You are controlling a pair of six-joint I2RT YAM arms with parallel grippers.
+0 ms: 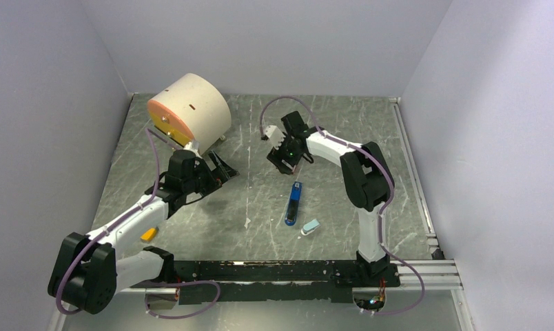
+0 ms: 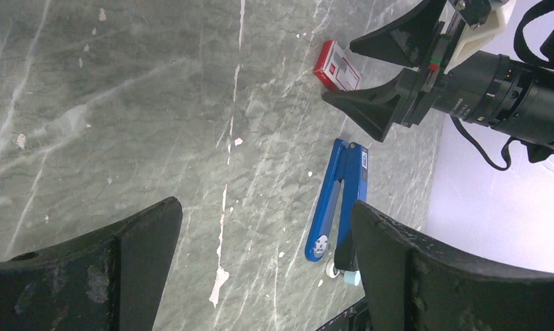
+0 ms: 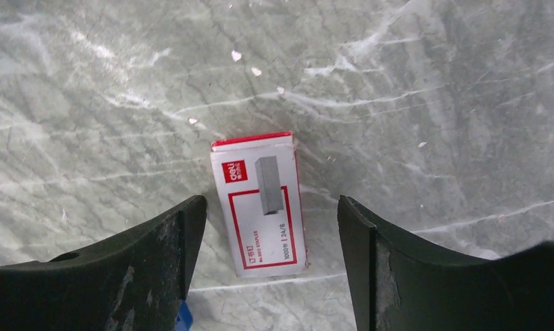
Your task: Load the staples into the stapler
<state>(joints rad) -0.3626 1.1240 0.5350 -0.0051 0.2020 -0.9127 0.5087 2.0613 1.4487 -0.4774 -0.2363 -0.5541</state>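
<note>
A robotics lab test cell: plain pale walls point(image 1: 47, 103) enclose a grey marbled tabletop point(image 1: 247, 200), with cabled left arm point(image 1: 126, 227) and right arm point(image 1: 364, 183) bolted to a black rail point(image 1: 274, 269).

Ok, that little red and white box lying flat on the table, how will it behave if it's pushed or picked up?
The box lies on its broad face, so it should slide rather than tip or roll. It looks like thin card, so a hard squeeze may dent it. The table looks smooth, so a nudge could send it skating.
</note>
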